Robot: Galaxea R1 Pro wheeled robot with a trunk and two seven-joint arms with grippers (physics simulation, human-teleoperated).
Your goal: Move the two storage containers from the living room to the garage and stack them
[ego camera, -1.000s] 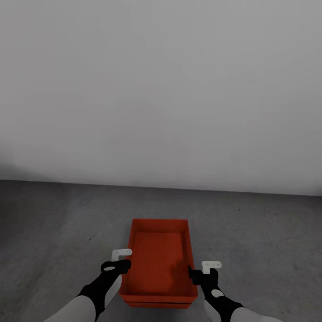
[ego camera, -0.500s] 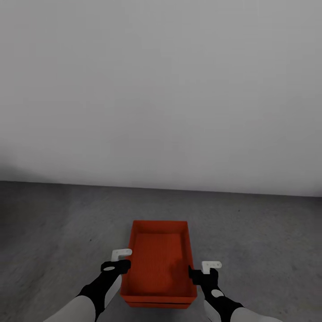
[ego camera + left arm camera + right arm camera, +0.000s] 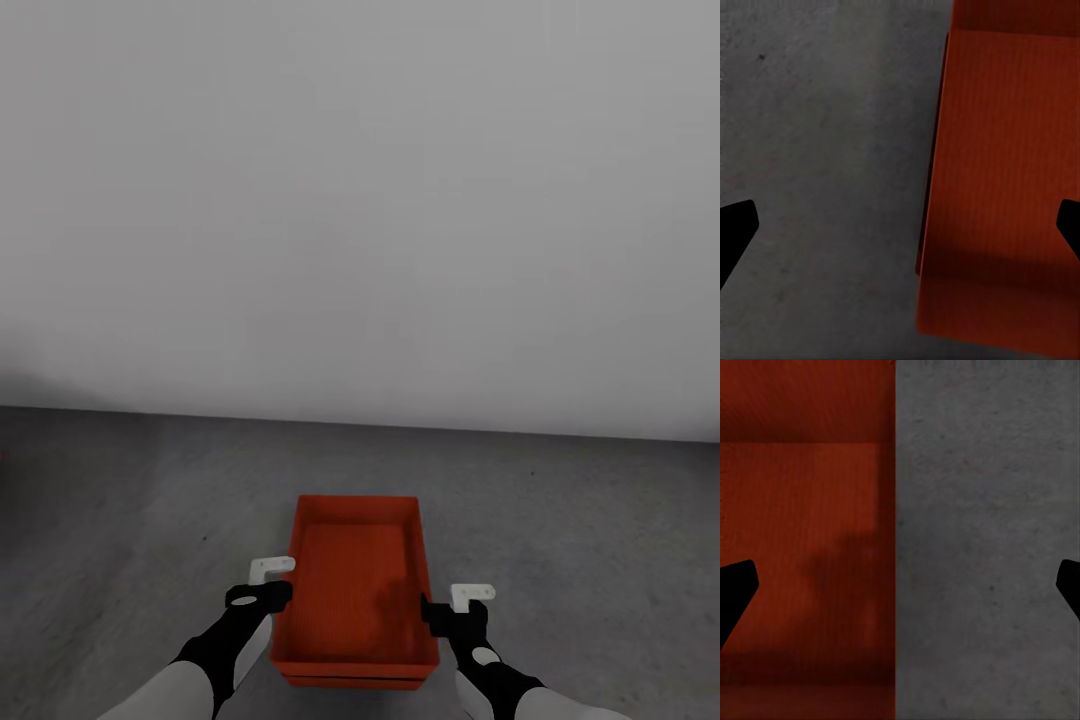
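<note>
A plain white wall [image 3: 360,200] meets the dark grey concrete floor [image 3: 120,500]. On that floor, centred ahead of the robot, sit the orange-red containers [image 3: 356,590], a second rim showing under the upper one at the near edge. The left end effector [image 3: 268,582] and right end effector [image 3: 450,605] flank them, both with fingers spread apart, each straddling a long wall without gripping.

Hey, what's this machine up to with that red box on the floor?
The robot is in the garage, over two orange-red storage containers stacked on the grey concrete floor near a white wall. Its left gripper and right gripper are open, one astride each long wall, gripping nothing.
</note>
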